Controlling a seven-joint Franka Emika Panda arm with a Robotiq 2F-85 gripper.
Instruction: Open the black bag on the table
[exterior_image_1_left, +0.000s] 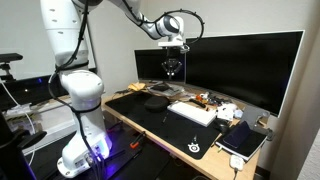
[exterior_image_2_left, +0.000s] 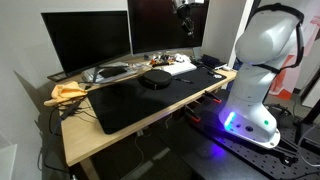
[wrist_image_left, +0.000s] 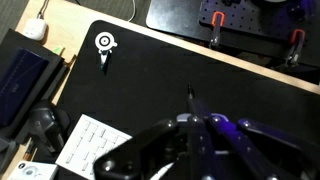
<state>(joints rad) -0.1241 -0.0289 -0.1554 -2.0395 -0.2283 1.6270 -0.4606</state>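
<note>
The black bag (exterior_image_2_left: 155, 80) is a small low pouch lying on the black mat of the table (exterior_image_2_left: 130, 137), in front of the monitors. It also shows in an exterior view (exterior_image_1_left: 155, 101). My gripper (exterior_image_1_left: 173, 68) hangs high above the table, over the area beside the bag, and is well clear of it; it also shows at the top of an exterior view (exterior_image_2_left: 187, 25). In the wrist view the fingers (wrist_image_left: 190, 105) meet in a point and look shut, with nothing seen between them. The bag does not show in the wrist view.
A white keyboard (exterior_image_1_left: 192, 113) and a black mouse (exterior_image_1_left: 228, 112) lie on the mat, and a dark notebook (exterior_image_1_left: 245, 136) lies beside it. Wide monitors (exterior_image_1_left: 240, 60) stand along the back. A yellow cloth (exterior_image_2_left: 68, 93) lies at one end. The robot base (exterior_image_2_left: 255, 95) stands beside the desk.
</note>
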